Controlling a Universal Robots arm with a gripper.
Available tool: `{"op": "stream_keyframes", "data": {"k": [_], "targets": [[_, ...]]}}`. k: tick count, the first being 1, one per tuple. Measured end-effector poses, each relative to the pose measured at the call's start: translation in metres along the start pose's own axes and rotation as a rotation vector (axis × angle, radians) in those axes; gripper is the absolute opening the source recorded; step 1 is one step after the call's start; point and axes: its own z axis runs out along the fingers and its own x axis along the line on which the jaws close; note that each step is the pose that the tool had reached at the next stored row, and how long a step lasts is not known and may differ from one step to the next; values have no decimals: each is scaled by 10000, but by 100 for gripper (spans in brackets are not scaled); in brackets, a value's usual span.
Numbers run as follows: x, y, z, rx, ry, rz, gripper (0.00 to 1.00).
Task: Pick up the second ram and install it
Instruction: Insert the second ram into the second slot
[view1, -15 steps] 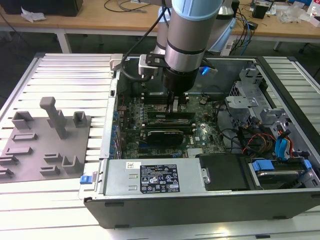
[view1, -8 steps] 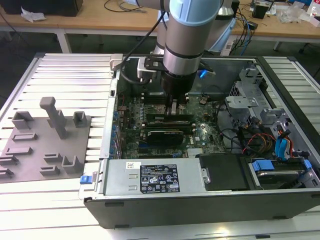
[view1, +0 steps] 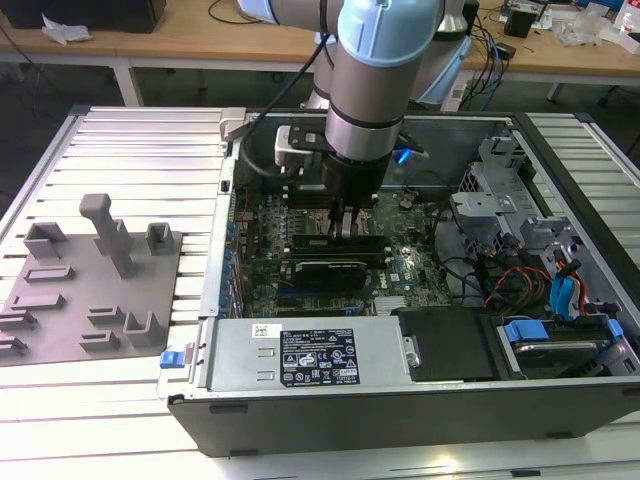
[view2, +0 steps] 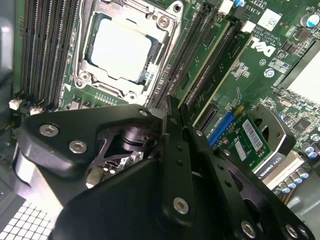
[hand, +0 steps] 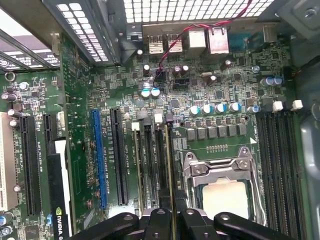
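Robotics lab bench set up for computer assembly
An open desktop computer case lies on a slatted aluminium worktable beside a grey fixture plate, with cable-strewn wooden desks behind

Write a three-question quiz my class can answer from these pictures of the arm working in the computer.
1. True or false: the gripper is raised clear above the computer case.
2. In both wrist views, the processor socket is: A) uncovered, its metal lid showing; B) under a fan cooler; C) buried in cables.
3. Fill in: the jaws appear closed on the thin edge of the ____, beside the processor socket.

Key: 1. False, it reaches down inside the computer case to the motherboard. 2. A. 3. second ram.
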Motion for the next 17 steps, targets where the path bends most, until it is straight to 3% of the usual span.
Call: {"op": "stream_keyframes", "data": {"k": [6,17], "targets": [[3,-2,43,2,17,1,14],[21,1,51,12,-15,-3,14]]}}
